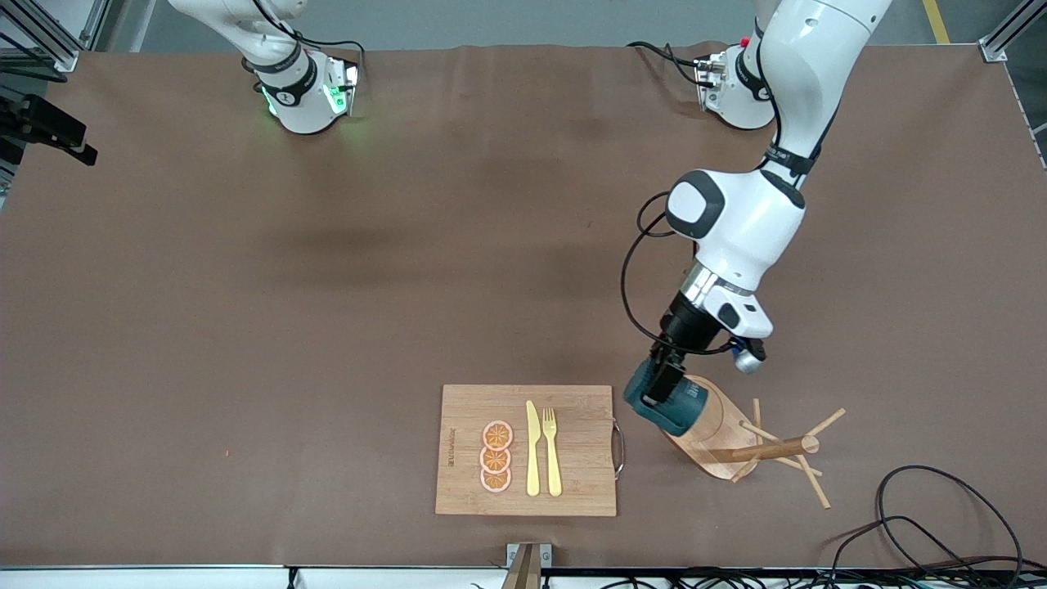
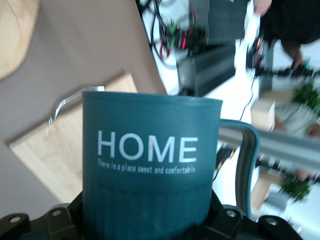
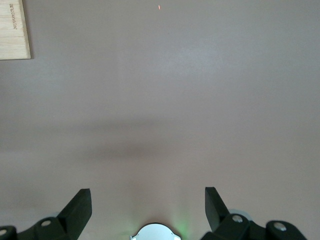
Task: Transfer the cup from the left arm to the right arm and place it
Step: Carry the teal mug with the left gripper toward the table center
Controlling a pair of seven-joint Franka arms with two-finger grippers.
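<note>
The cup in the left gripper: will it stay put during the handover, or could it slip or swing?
The cup looks rigid and smooth-walled, so it probably won't deform but might slide. The left gripper is shut on it, over the wooden mug tree; held tilted, it could pivot. Its handle sticks out sideways, possibly catching the open right gripper.

Readable text: 2 items, on the cup and the cutting board.
Cup (image 2: 150,165), left wrist view: large white capitals "HOME", with 1 small white line under it reading roughly "There is a place sweet and comfortable"; small letters soft, so wording is approximate. Cutting board (image 1: 572,401), front view: 1 burnt-in brand mark running along the edge toward the right arm's end, letters too small to read; same mark shows on the board corner in the right wrist view, also not legible. Markings on the arm bases too small to read.
</note>
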